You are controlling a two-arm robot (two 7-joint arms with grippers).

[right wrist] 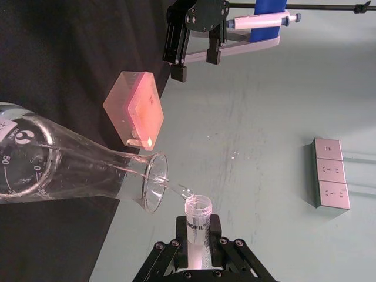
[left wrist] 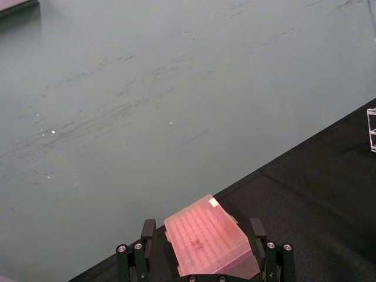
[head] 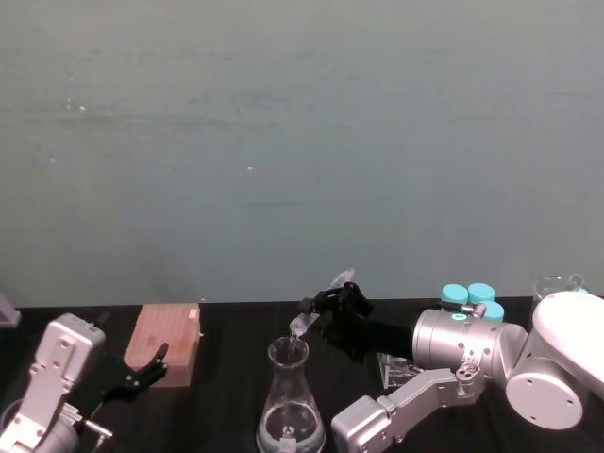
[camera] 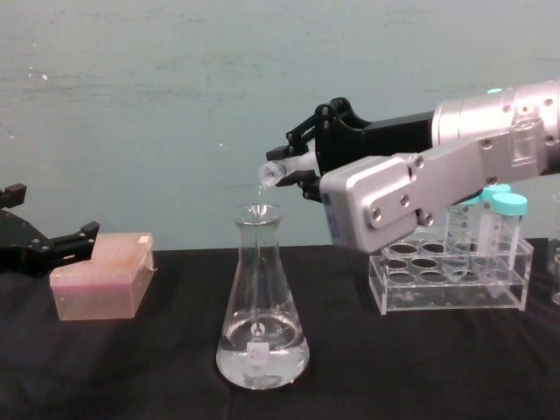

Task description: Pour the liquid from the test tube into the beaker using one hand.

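Alignment decides our pour: right end effector [camera: 308,164], clamped on the test tube [camera: 278,171], tilts its mouth just above the beaker [camera: 261,297] on the desk [camera: 437,372]; left end effector [right wrist: 194,61] sits wide, farther off.

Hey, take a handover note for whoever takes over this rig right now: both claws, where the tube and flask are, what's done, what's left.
The right claw is shut on the slim clear plastic test tube, tipped mouth-down just above the neck of the tall clear glass conical flask.
The left claw is open and idle near the pink box.
Done: tube raised, pour under way; clear liquid pools in the flask's base.
Left: finish emptying the tube; how much remains inside is unclear.
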